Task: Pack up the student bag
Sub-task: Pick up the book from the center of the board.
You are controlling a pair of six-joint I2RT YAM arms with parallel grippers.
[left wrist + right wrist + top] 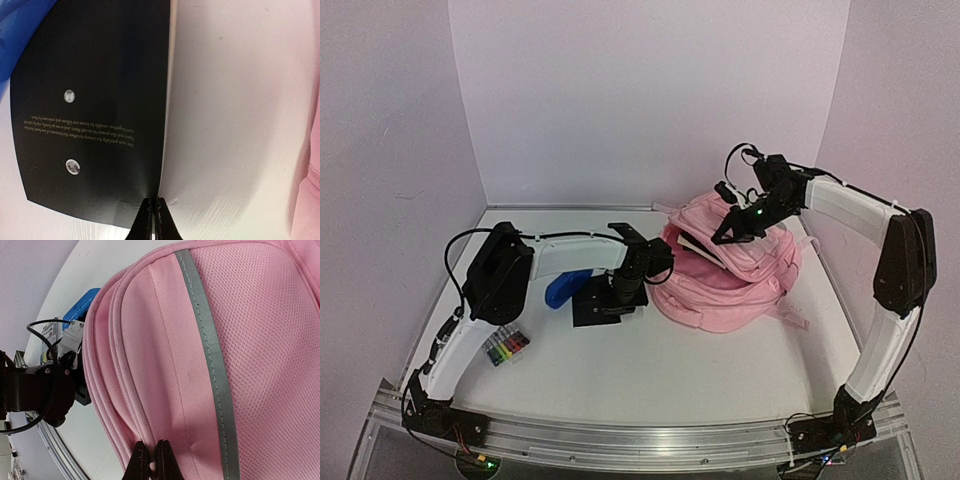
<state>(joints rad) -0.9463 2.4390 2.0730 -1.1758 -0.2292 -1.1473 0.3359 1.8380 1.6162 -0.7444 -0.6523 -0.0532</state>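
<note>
The student bag (730, 272) is a big pink backpack lying at the centre right, its mouth gaping toward the left. My right gripper (728, 234) hangs over its upper flap. In the right wrist view this gripper (150, 449) is shut on a fold of the pink fabric (165, 390), beside a grey trim strip (210, 355). A black book (592, 305) lies flat on the table left of the bag. My left gripper (154, 204) is shut on the book's edge; the black cover (95, 115) carries two small moons and pale text.
A blue object (565, 288) lies just left of the black book. A pack of coloured markers (506, 347) sits nearer the front left. A flat white-edged item (700, 252) shows inside the bag's mouth. White walls close in the table behind and at both sides.
</note>
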